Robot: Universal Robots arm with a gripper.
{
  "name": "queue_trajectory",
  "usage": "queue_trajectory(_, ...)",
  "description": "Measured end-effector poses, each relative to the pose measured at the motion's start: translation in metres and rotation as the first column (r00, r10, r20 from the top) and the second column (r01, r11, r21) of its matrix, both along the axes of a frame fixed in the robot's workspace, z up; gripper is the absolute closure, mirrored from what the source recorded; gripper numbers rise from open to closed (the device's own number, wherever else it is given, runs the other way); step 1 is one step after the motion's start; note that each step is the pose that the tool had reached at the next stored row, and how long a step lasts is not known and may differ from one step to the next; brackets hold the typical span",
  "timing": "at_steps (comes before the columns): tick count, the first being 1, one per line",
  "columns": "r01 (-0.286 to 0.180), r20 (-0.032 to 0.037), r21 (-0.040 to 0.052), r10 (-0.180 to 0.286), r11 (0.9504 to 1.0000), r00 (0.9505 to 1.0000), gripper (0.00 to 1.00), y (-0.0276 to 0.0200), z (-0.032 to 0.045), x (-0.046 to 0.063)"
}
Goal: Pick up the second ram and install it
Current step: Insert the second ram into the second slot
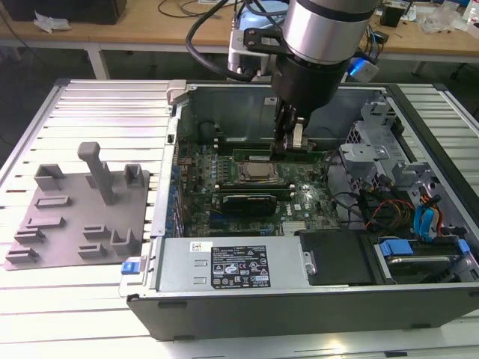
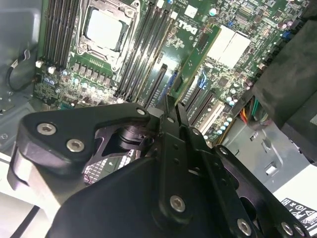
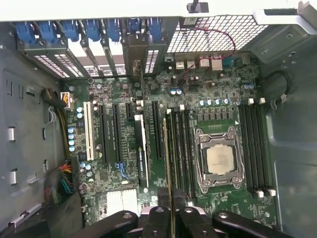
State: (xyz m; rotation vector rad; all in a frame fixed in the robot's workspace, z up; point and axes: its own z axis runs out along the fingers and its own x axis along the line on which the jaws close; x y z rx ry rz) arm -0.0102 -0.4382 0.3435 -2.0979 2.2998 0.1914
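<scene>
Over the open computer case (image 1: 247,299), the arm reaches down into the interior with its pincer (image 1: 288,142) closed on the second ram (image 1: 281,155), a long green stick held on edge. In the exterior view the ram is held in the air over the memory slots by the processor socket (image 1: 258,173), its lower edge still well above the slots; it is not yet seated. In the first wrist view the ram (image 3: 167,163) shows edge-on as a thin strip running up from between the pincer (image 3: 171,214) fingers, lined up with the dark memory slots (image 3: 181,148) beside the processor socket (image 3: 218,158). More empty slots (image 3: 255,146) sit on the socket's other side. In the second wrist view the pincer (image 2: 171,119) has its fingers pressed close together around the ram's thin edge, above the motherboard (image 2: 218,54).

On the slatted worktop (image 1: 97,105), toward the exterior view's left of the case, sits a grey plastic fixture (image 1: 78,221) with blocks and an upright post (image 1: 99,173), well apart from the pincer. At the case's near wall lies the power supply (image 1: 232,273) with its label.
</scene>
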Motion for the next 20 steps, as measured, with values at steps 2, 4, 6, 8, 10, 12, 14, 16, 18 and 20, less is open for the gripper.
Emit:
queue_trajectory(2, 0.000, -0.0003, 0.0001, 0.000, 1.0000, 1.0000, 0.89, 0.0001, -0.0072, 0.000)
queue_trajectory(4, 0.000, -0.0003, 0.0001, 0.000, 1.0000, 1.0000, 0.89, 0.0001, -0.0122, 0.000)
queue_trajectory(6, 0.000, -0.0003, 0.0001, 0.000, 1.0000, 1.0000, 0.89, 0.0001, -0.0149, 0.000)
queue_trajectory(8, 0.000, -0.0003, 0.0001, 0.000, 1.0000, 1.0000, 0.89, 0.0004, -0.0208, 0.000)
queue_trajectory(10, 0.000, -0.0003, 0.0001, 0.000, 1.0000, 1.0000, 0.89, 0.0008, -0.0249, 0.000)
queue_trajectory(12, 0.000, -0.0003, 0.0000, 0.000, 1.0000, 1.0000, 0.89, 0.0015, -0.0275, 0.000)
queue_trajectory(14, 0.000, -0.0003, 0.0000, 0.000, 1.0000, 1.0000, 0.89, 0.0026, -0.0298, 0.000)
queue_trajectory(16, 0.000, -0.0003, 0.0000, 0.000, 1.0000, 1.0000, 0.89, 0.0081, -0.0339, 0.000)
queue_trajectory(18, 0.000, -0.0003, 0.0001, 0.000, 1.0000, 1.0000, 0.89, 0.0125, -0.0364, 0.000)
queue_trajectory(20, 0.000, -0.0001, 0.0003, 0.000, 1.0000, 1.0000, 0.89, 0.0148, -0.0394, 0.000)
